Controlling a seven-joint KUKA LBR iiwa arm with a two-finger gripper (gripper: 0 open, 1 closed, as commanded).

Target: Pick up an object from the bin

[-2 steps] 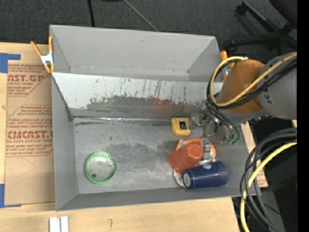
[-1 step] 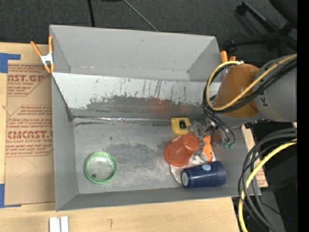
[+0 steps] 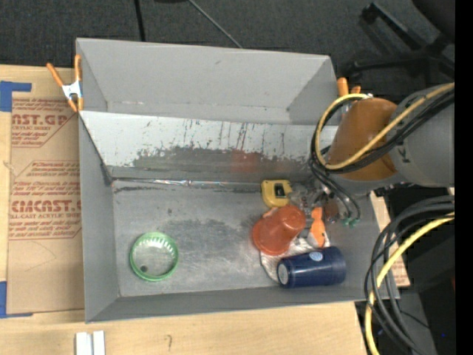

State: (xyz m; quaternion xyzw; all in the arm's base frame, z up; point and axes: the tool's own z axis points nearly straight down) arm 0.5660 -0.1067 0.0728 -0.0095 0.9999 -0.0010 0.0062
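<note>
The grey metal bin (image 3: 96, 220) takes up most of the view, sitting on a pale desk (image 3: 222, 335). Its sloped walls run down to a scuffed, flat floor. Most of the left and middle of that floor is open, with bare metal from the back wall to the front edge.

In from the right comes the arm (image 3: 425, 146), grey and bulky, with an orange cover at the wrist and yellow cables looping round it. It hangs over the bin's right wall, close to the back right corner. The hand (image 3: 323, 204) is down low by the right wall, lost in dark parts and wires, so I cannot tell whether it is apart or together. Nothing can be seen held in it.

Below the hand, crowded into the front right of the floor, is a small heap. The dark blue cylinder (image 3: 312, 267) lies on its side, close along the front wall and near the right one. The orange cup (image 3: 278, 231) is tipped over just behind it, touching or nearly so, and sits just left of and below the hand. It's tight in there, walls on two sides.

Well apart, near the front left, the round green see-through lid (image 3: 154, 256) lies alone with free floor all around.

The small yellow block (image 3: 276, 192) lies behind the cup, just left of the hand. A little orange piece (image 3: 318, 229) is wedged between cup and right wall, right under the hand.
</note>
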